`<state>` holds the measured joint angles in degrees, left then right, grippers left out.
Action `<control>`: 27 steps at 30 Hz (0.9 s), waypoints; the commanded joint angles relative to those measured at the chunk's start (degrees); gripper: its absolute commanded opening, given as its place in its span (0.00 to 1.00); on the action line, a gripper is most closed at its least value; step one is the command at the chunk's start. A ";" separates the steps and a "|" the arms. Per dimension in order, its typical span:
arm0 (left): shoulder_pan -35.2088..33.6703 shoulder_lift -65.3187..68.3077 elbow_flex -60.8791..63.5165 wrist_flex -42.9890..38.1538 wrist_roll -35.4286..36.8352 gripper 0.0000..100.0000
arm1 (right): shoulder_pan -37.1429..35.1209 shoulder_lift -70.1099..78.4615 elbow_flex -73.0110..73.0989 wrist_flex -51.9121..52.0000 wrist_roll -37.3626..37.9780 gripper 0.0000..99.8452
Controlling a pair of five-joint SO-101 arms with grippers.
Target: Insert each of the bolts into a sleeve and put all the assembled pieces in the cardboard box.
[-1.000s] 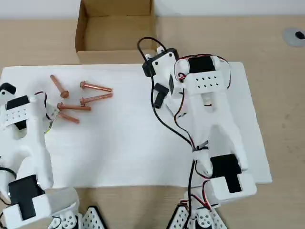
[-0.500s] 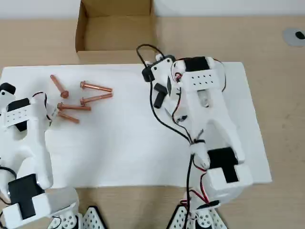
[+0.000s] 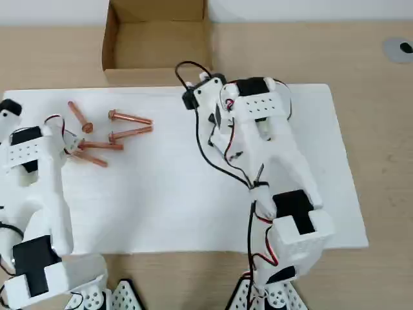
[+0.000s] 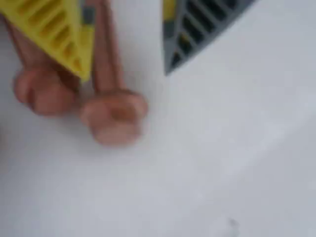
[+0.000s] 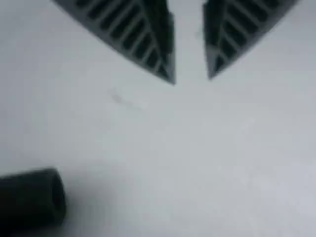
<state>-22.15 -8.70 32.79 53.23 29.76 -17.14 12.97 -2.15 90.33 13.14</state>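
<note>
At the left edge of the white sheet [image 3: 161,206] you find the left arm [image 3: 35,187], with its end effector [image 4: 127,71] lowered onto the near end of the bolt group. Its fingers are spread: the yellow finger [image 4: 54,24] and the dark grey finger [image 4: 197,24] stand apart. One bolt shank [image 4: 103,49] lies between them, just beside the yellow finger and clear of the grey one. That bolt's head [image 4: 116,116] rests on the sheet, and a second bolt head [image 4: 39,94] lies just beside it on the outer side of the yellow finger.

The five copper-coloured bolts [image 3: 129,134] lie loose on the sheet, close together, to the right of the left arm.

The cardboard box [image 3: 155,45] stands on the wooden worktop [image 3: 374,116] just beyond the far edge of the sheet, open side up.

Further right, the right arm [image 3: 271,148] extends over the sheet. Its end effector [image 5: 190,76] points down at bare sheet with a narrow gap between its two dark fingers and nothing between them. A black sleeve [image 5: 29,202] lies on the sheet near it, apart from the fingers.
</note>
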 commanded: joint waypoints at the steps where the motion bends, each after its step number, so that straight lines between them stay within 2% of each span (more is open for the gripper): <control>1: 2.64 -0.13 -2.11 -0.53 0.00 0.12 | -1.36 -0.04 -4.79 -0.53 0.00 0.08; 9: 4.13 -0.13 1.85 -5.19 2.64 0.12 | -1.10 -0.13 -5.49 -0.53 0.79 0.08; 15: 4.04 -0.22 2.81 -5.71 4.48 0.12 | -1.10 -0.22 -5.67 -0.35 1.58 0.08; 20: 1.05 -0.22 5.54 -8.70 7.65 0.12 | -1.10 -0.13 -5.67 -0.18 1.67 0.08; 27: 0.53 -0.13 6.15 -10.37 7.47 0.12 | -1.10 -0.13 -5.76 -0.09 2.37 0.08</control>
<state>-20.92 -8.62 39.21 43.74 36.79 -17.67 13.41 -4.62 90.42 15.08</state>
